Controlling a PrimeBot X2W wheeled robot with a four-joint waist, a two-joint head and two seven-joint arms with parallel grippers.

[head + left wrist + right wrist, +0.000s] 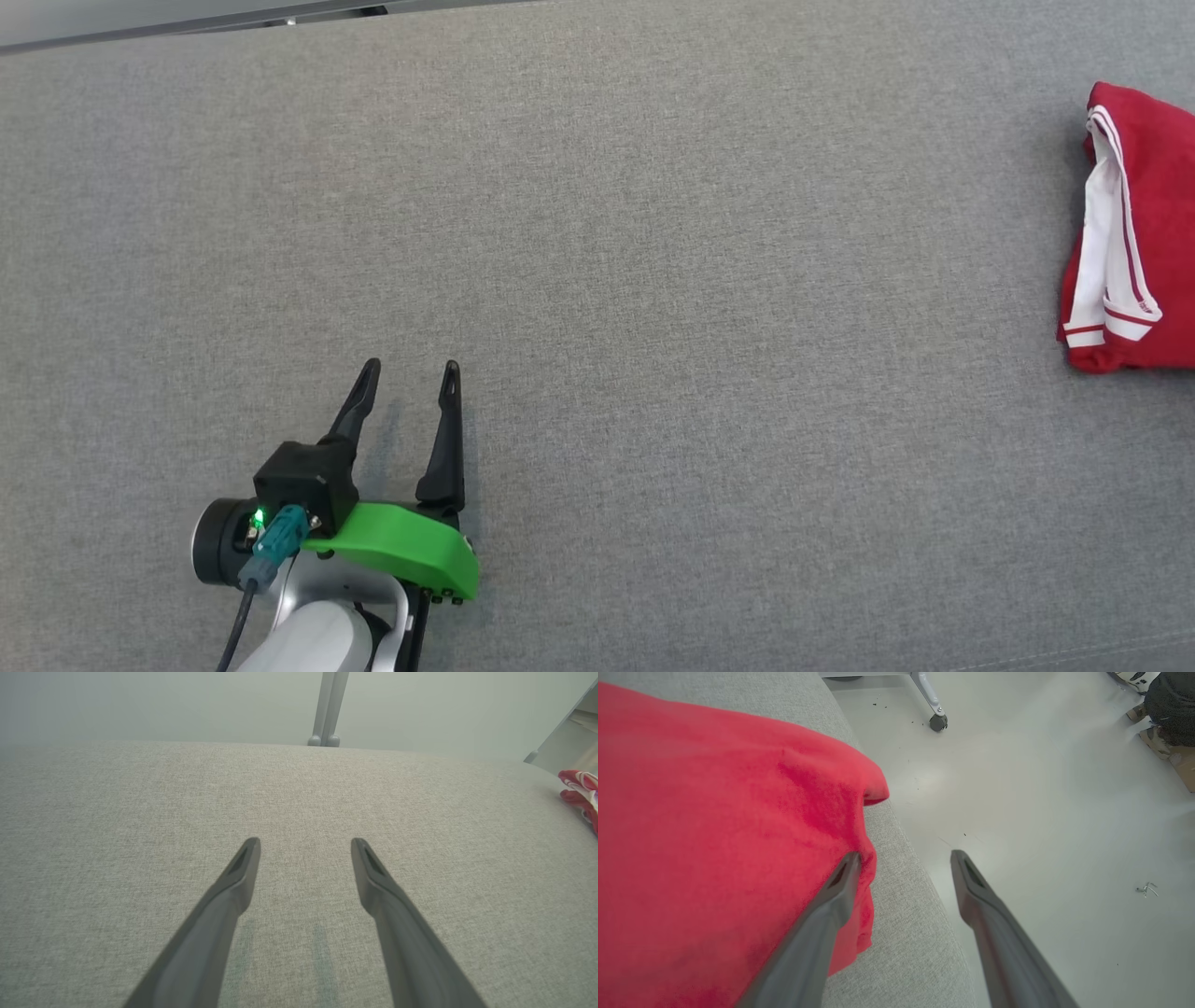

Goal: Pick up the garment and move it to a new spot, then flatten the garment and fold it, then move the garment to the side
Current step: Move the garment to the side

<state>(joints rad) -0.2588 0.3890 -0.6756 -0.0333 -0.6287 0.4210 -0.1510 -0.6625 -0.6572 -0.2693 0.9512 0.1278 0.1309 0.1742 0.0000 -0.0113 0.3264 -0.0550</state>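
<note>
Left tool (411, 366) apart above grey fabric surface (653, 280); right tool (904, 855) apart at red garment (1153, 233) edge

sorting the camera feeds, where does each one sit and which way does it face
Head view: on the head, looking down at the grey surface; shows the open left gripper.
Left wrist view: on the left wrist, looking along its fingers across the surface.
Right wrist view: on the right wrist, at the surface's edge; open right gripper, floor beyond.
Shared: the red garment appears in all three.
</note>
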